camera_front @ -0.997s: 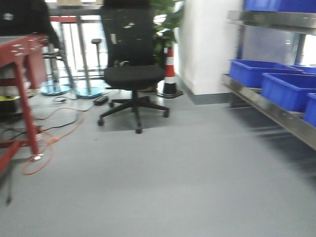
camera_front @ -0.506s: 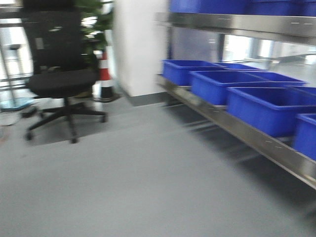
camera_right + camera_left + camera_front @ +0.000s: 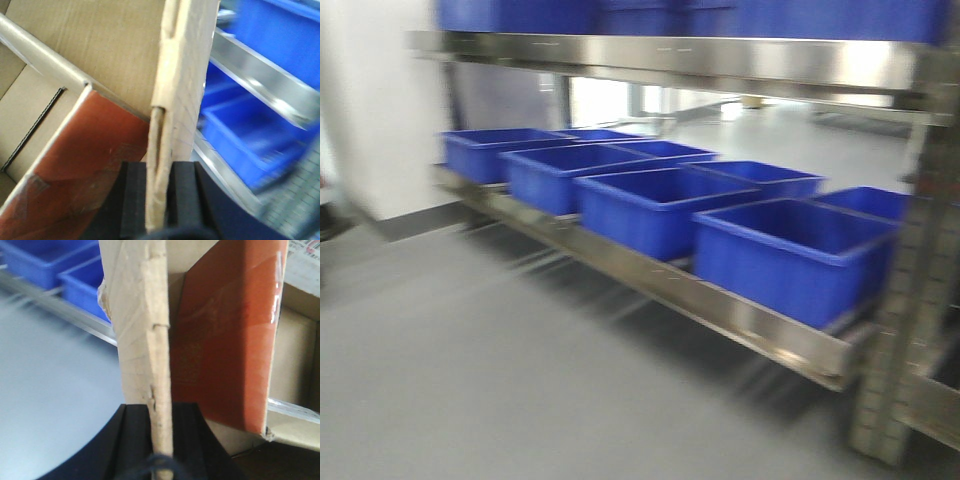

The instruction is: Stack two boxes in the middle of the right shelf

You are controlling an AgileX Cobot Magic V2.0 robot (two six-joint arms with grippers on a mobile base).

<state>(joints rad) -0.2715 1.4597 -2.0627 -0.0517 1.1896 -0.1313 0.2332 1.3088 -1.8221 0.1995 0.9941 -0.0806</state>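
My left gripper is shut on the upright edge of a brown cardboard box wall. Inside the box is another with a red-brown side. My right gripper is shut on another upright cardboard wall of a box with a red-brown-sided box inside. More plain cardboard lies beyond it; I cannot tell whether that is a further box. The steel shelf fills the front view, with a shiny upper lip and a lower lip. No box or gripper shows in the front view.
Several blue plastic bins stand in a row on the lower shelf level, and more sit on the level above. A perforated grey upright stands at the right. Grey floor lies in front. Bins are close to the right of the held box.
The front view has swung to the right. The black chair, red-framed table and cone have left the view, and the steel shelf with blue bins now fills it, closer.
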